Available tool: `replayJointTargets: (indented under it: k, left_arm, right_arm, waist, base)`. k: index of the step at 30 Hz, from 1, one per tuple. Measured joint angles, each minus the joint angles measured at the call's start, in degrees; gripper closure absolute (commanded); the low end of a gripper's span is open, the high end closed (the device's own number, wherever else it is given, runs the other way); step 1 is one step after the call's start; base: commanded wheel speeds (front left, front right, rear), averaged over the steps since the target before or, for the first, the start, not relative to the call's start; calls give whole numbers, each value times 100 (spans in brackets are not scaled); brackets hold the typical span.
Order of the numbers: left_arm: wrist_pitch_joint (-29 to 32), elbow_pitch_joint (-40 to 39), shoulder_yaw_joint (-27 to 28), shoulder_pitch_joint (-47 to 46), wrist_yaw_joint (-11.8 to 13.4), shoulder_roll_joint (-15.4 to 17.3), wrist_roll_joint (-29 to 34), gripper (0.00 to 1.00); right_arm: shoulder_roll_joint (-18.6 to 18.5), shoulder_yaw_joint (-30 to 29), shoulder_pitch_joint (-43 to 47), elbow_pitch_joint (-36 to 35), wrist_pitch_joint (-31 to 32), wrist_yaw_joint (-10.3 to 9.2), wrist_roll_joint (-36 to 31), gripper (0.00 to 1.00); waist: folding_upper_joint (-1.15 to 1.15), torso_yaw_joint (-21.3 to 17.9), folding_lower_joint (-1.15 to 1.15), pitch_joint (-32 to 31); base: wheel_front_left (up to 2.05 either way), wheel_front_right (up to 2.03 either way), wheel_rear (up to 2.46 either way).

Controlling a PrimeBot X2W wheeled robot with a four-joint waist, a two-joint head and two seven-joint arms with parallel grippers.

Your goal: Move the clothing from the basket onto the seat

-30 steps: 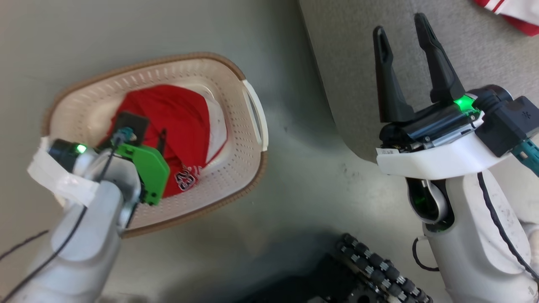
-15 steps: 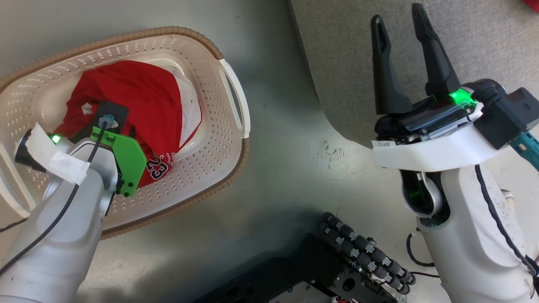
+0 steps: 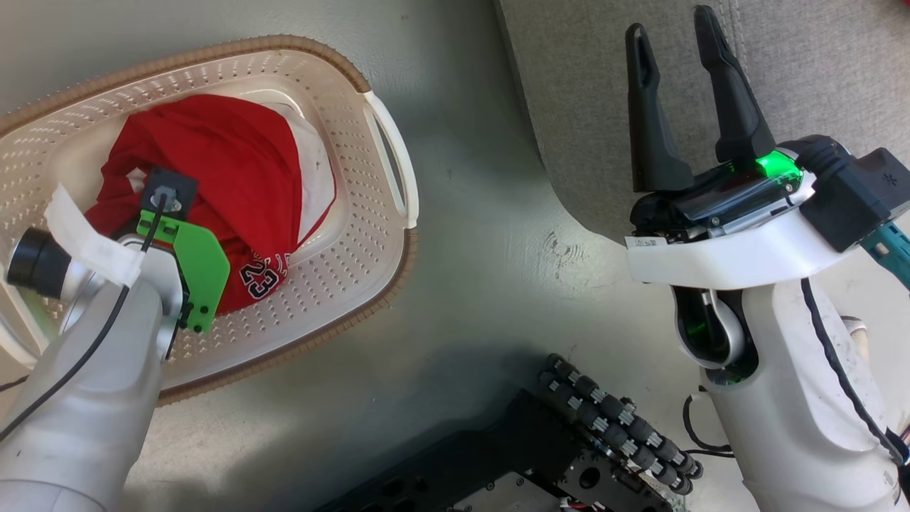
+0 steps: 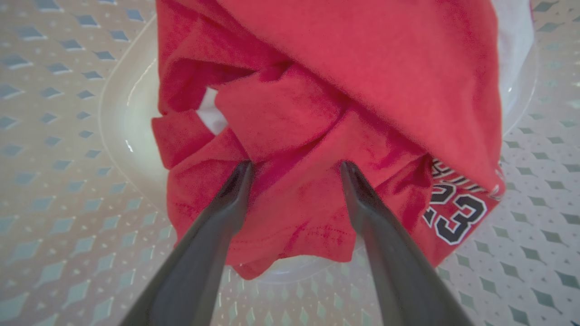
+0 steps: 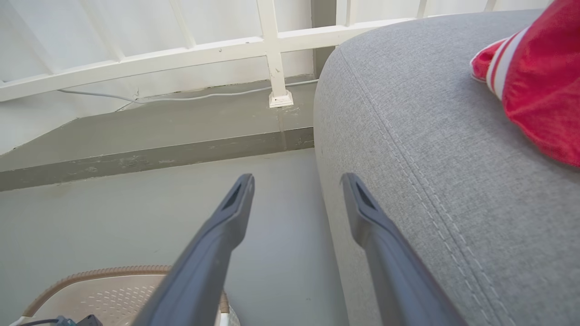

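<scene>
The left hand [image 4: 295, 166] points straight down into the cream perforated plastic laundry basket with a brown woven-look rim [image 3: 341, 235]. Its two dark fingers are spread wide, with a bunched fold of the red soft-fabric sports garment with navy-and-white lettering [image 4: 340, 68] between the tips; whether they touch the fabric I cannot tell. The left arm is by far the nearer, so the coming move is probably a short drop and a close. The right hand [image 3: 672, 28] is open and empty over the edge of the big grey woven-fabric seat cushion [image 3: 817, 71], well apart from the basket. Another red garment with white stripes [image 5: 543, 90] already lies on that seat
</scene>
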Motion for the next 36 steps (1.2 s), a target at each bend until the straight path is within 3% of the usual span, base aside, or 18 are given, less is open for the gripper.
replayJointTargets:
  k: [2, 3, 19, 36]
  left_arm:
    - [0, 65, -16, -65, -5, -34, 0, 79]
    - [-1, 88, -23, -96, -5, -49, 0, 100]
    - [-162, 535, -69, -341, -69, -246, 1, 100]
    - [-1287, 533, -187, -347, -308, -901, -104, 100]
  right_arm:
    - [0, 5, -13, -14, 0, 0, 0, 0]
    - [0, 10, -27, -22, 0, -1, 0, 0]
    - [-1, 101, -251, -7, 0, -41, 9, 0]
    - [-135, -207, -298, 542, -18, 15, -278, 0]
  waist:
    - [0, 9, 0, 9]
    - [0, 12, 0, 13]
    - [0, 33, 0, -31]
    - [0, 442, 0, -800]
  base:
    - [0, 0, 0]
    - [0, 0, 0]
    - [0, 0, 0]
    - [0, 0, 0]
